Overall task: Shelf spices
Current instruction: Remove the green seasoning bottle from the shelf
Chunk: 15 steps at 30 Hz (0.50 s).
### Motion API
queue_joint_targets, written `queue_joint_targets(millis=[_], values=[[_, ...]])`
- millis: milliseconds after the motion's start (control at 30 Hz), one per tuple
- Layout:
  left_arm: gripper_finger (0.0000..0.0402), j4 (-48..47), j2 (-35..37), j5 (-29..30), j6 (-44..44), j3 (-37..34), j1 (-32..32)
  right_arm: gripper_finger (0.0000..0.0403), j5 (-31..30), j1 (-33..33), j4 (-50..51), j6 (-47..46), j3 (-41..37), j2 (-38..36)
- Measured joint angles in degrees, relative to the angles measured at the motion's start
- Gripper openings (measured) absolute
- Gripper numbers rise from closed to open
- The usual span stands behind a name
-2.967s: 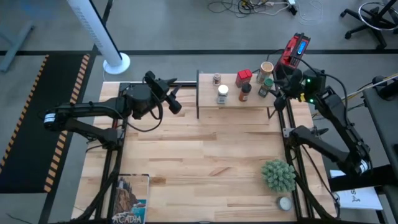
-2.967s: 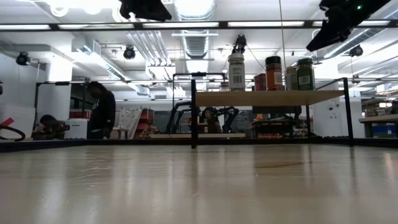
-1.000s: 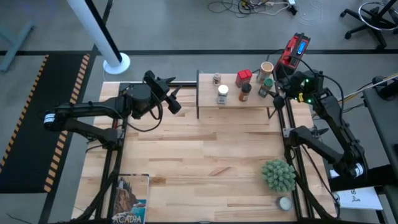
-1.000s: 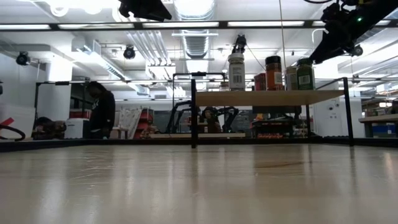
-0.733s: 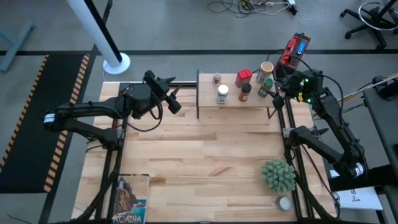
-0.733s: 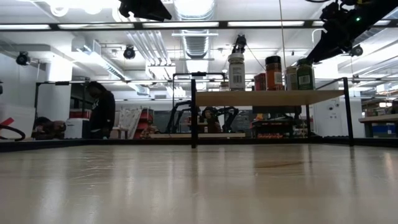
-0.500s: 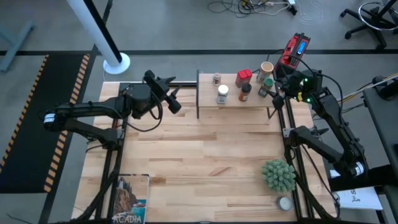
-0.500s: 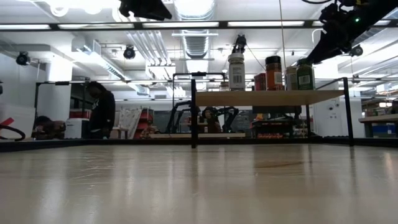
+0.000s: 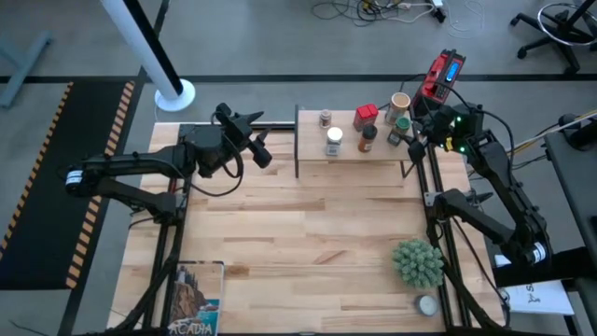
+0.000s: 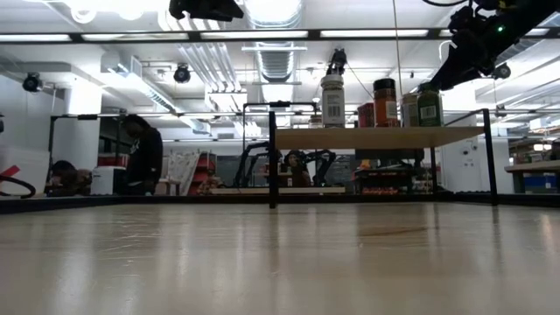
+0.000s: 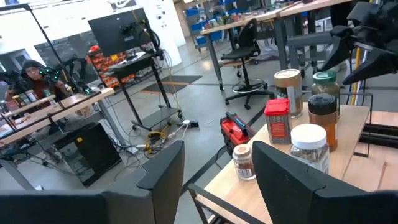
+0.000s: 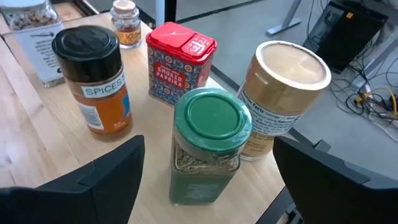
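Observation:
The shelf [image 9: 354, 154] stands at the table's far edge, right of centre, with several spices on its top. They are a small jar [image 9: 325, 118], a white-lidded jar [image 9: 333, 140], a red tin [image 9: 365, 116], a black-lidded jar [image 9: 367, 138], a tan cylinder [image 9: 400, 102] and a green-lidded jar [image 9: 399, 129]. My right gripper [image 9: 417, 133] hovers open over the shelf's right end. Its fingers stand on either side of the green-lidded jar [image 12: 210, 143], apart from it. My left gripper [image 9: 256, 142] hangs open in the air left of the shelf, with nothing between its fingers [image 11: 163, 171].
A spiky green plant [image 9: 417, 262] and a flat white round tin [image 9: 427, 304] sit near the table's right front corner. A picture book [image 9: 196, 299] lies at the left front. Bare tabletop [image 9: 308, 224] spreads in front of the shelf. A person [image 10: 144, 157] sits in the room behind.
My left gripper has risen slightly and stays open. The spices and the shelf have kept still.

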<state>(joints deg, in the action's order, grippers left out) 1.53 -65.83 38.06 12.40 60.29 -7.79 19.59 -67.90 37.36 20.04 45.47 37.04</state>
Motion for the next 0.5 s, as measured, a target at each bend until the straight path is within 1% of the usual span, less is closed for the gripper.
queue_joint_targets(millis=[167, 333, 500], values=[[0.0183, 0.2, 0.0, 0.0, 0.2, 0.0, 0.0, 0.0325, -0.1, 0.0, -0.5, -1.1, 0.0, 0.2], [0.0178, 0.2, 0.0, -0.1, 0.2, 0.0, -0.1, 0.0323, -0.1, 0.6, -1.1, -2.6, 0.0, 0.7], [0.0176, 0.2, -0.1, -0.1, 0.2, 0.0, -0.1, 0.0323, -0.7, 1.6, -1.4, -1.1, 0.0, 2.5]])
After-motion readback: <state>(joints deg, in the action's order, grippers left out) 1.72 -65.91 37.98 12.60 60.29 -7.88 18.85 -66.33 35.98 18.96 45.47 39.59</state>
